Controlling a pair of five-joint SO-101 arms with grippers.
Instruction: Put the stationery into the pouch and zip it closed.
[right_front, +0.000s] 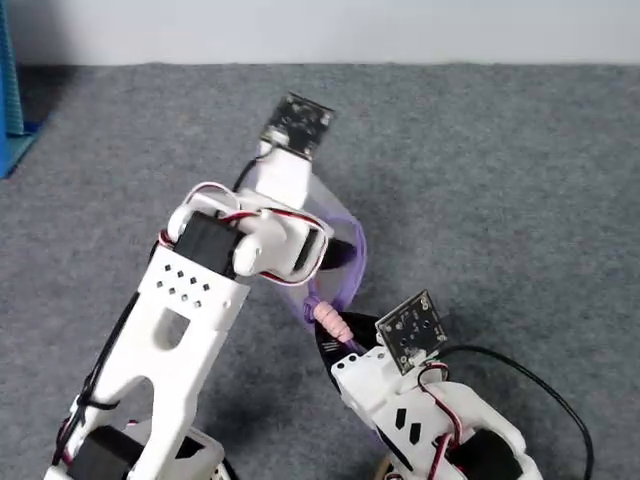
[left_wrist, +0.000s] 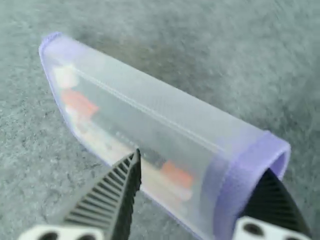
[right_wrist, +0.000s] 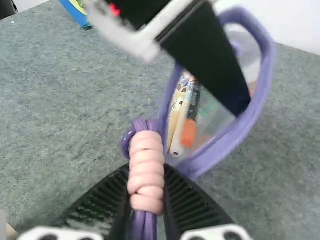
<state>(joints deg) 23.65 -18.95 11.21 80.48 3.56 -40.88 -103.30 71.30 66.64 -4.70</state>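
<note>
The right fingers, two black ribbed pads, are pinched together on the zip pull. The pull is one pink cord knotted into a plump, rounded braid, with a purple loop tying it to the pouch's trim.

The left fingers, also two black and ribbed, are closed on the pouch, one on each side near its end. The single pouch is long and soft, with cloudy see-through plastic walls, purple fabric binding around its edges and a fine zip line along its length. It stands on edge between the two arms, close above the desk.

Through its wall the stationery shows as slim sticks lying lengthwise. At least two can be counted, one pale with a printed pattern and one dark with an orange cap; further orange and white patches are too hazy to count.

The desk has a grey, felt-like nap. One blue object sits at its far edge.
</note>
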